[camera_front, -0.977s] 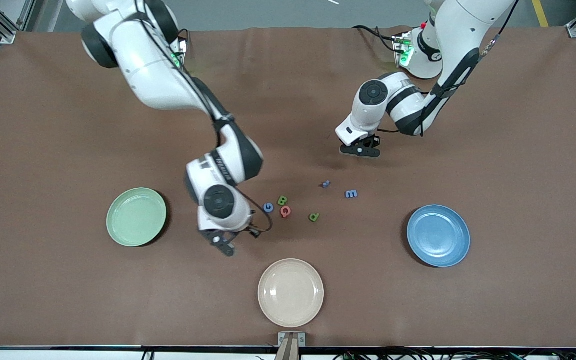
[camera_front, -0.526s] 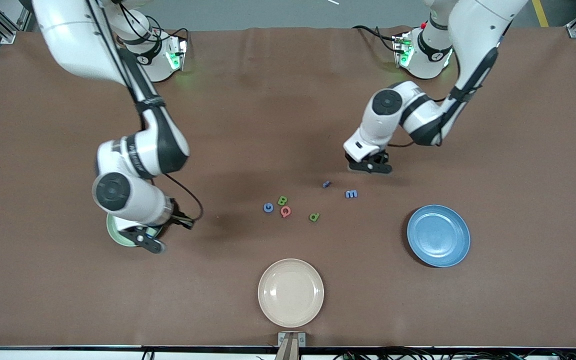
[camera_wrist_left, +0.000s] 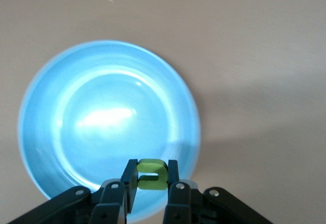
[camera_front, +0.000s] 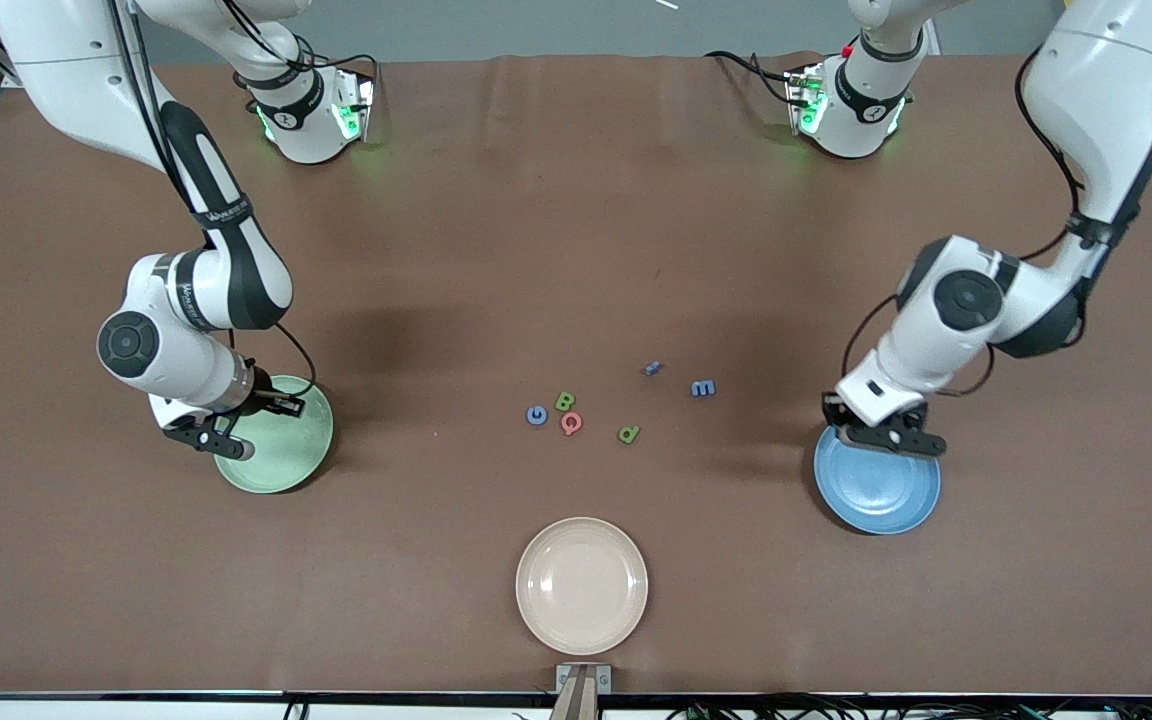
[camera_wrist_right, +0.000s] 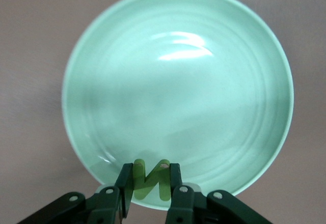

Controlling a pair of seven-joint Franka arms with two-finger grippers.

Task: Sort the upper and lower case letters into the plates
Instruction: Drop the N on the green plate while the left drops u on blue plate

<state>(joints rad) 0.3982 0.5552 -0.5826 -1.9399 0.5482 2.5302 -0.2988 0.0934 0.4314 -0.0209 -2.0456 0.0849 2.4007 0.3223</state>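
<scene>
The right gripper (camera_front: pixel 208 437) hung over the edge of the mint green plate (camera_front: pixel 286 455), which sat at the right arm's end of the tabletop (camera_front: pixel 576 220). Its jaws pinched a green letter N (camera_wrist_right: pixel 151 179), a big letter, held flat side up above the plate's rim. The left gripper (camera_front: pixel 884 436) hung over the edge of the blue plate (camera_front: pixel 881 490) at the left arm's end. Its jaws pinched a small light green letter (camera_wrist_left: pixel 151 174), and I could not tell for sure which letter it was. Both plates looked empty, so these seemed to be the first letters to go in. It looked like the green plate was for big letters and the blue plate for small ones. Each arm held its letter just over its own plate so it could drop straight in. More letters lay loose in the middle, between the two plates: a blue G (camera_front: pixel 536 415), a green B (camera_front: pixel 565 401), a red Q (camera_front: pixel 571 423), a green d (camera_front: pixel 628 434), a blue m (camera_front: pixel 703 388) and a tiny blue piece (camera_front: pixel 652 368). A cream plate (camera_front: pixel 581 585) sat nearest the front camera and held nothing.
</scene>
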